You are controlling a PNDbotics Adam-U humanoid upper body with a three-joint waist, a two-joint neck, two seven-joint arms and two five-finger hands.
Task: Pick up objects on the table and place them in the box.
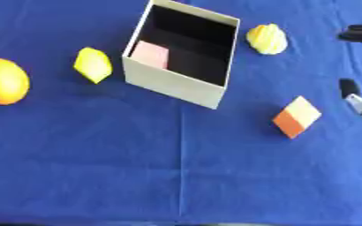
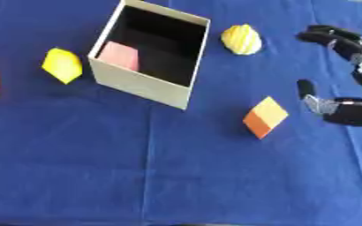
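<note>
One pink block [image 2: 120,56] is seen inside the box [image 2: 137,84], while four things are left on the blue cloth [image 2: 176,176] (orange cube [image 2: 264,117] nearest the right hand [image 2: 346,110], fingers spread, nothing held).

Both views look steeply down from the head onto the blue tabletop [image 1: 176,176], from close enough that it fills each picture, and it lies square. They share the box [image 1: 176,84], the orange block [image 1: 296,117] and both yellow pieces. The right eye view sits further right, taking in the right hand [image 2: 346,110] and cutting the orange ball [image 1: 2,81] at its left edge.
</note>
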